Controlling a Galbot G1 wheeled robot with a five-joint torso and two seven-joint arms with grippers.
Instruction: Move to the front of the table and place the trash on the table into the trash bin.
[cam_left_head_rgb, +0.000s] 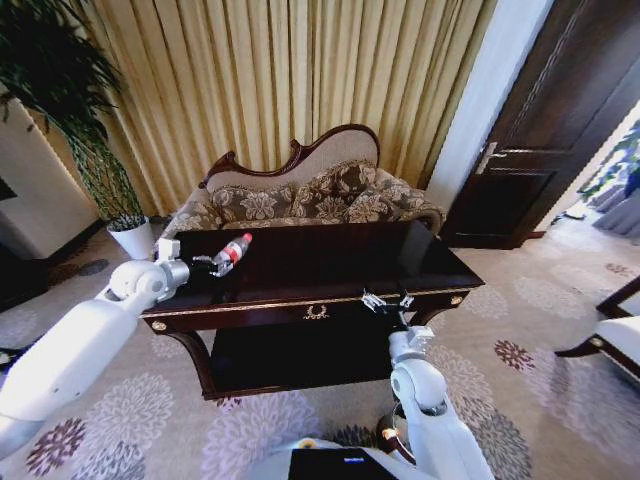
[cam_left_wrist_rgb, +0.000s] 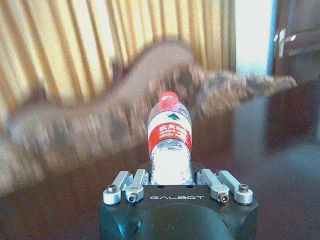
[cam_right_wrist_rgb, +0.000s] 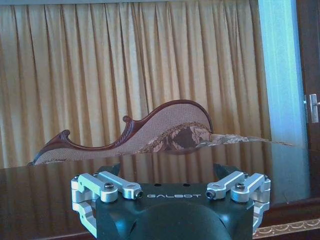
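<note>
Clamped between the jaws of the left gripper (cam_left_head_rgb: 213, 263) is the bottle (cam_left_head_rgb: 233, 250), a clear plastic one with a red cap and a white-and-red label, held tilted above the left end of the dark glossy table (cam_left_head_rgb: 330, 262), its cap pointing toward the patterned sofa (cam_left_head_rgb: 310, 195). Down at the table's front edge near the right corner, the right gripper (cam_left_head_rgb: 388, 301) hangs with its jaws apart and nothing between them.
</note>
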